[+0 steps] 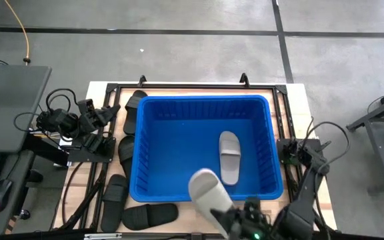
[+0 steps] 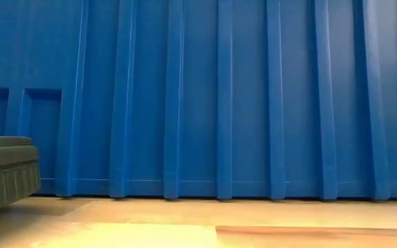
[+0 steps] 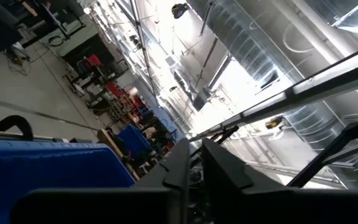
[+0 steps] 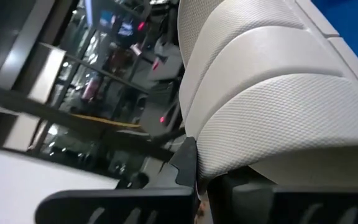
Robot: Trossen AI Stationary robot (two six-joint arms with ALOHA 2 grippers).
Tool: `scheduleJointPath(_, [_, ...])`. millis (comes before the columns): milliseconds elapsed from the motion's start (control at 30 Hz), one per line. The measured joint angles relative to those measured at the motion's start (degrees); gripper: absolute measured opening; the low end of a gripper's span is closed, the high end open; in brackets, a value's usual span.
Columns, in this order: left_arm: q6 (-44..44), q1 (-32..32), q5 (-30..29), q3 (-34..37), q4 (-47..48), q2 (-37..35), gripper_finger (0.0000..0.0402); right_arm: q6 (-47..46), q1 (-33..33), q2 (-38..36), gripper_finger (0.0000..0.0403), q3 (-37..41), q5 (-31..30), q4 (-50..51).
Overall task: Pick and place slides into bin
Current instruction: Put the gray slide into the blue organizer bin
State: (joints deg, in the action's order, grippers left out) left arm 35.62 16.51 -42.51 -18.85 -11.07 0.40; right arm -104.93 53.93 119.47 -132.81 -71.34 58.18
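Right pincer (image 1: 235, 215) holds grey slide (image 1: 209, 190) over bin (image 1: 145, 143) rim.

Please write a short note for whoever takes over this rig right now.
Right pincer: shut on a grey slide, held at the bin's near rim, not yet dropped.
Left pincer: shut, empty, parked left of the bin.
Done: one grey slide lies inside the bin.
Left: release the held slide, then collect the black slides on the table, left of the bin and by its near left corner.
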Motion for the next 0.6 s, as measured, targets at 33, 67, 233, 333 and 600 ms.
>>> scheduleJointPath(33, [-0.01,0.02,-0.17,-0.02,-0.07,0.07,0.0051,0.43,-0.98,-0.23,0.0,0.0,0.2,0.27])
scheduleJointPath(67, [0.25,0.02,-0.23,-0.02,-0.18,0.22,0.0066,1.2,-1.81,-0.57,0.0,0.0,0.38,0.26])
scheduleJointPath(233, [4.41,0.02,0.74,-0.02,-2.96,1.72,0.0133,9.17,-6.17,-3.12,0.0,0.0,-3.33,-4.64])
scheduleJointPath(333, [3.44,0.02,0.65,-0.01,-3.64,2.96,0.0163,16.34,-8.76,-4.78,0.0,0.0,-4.25,-7.73])
scheduleJointPath(600, [3.72,0.02,-1.64,-0.02,-8.16,9.27,0.0241,33.65,-17.21,-6.81,0.0,-0.04,-6.53,-18.77])
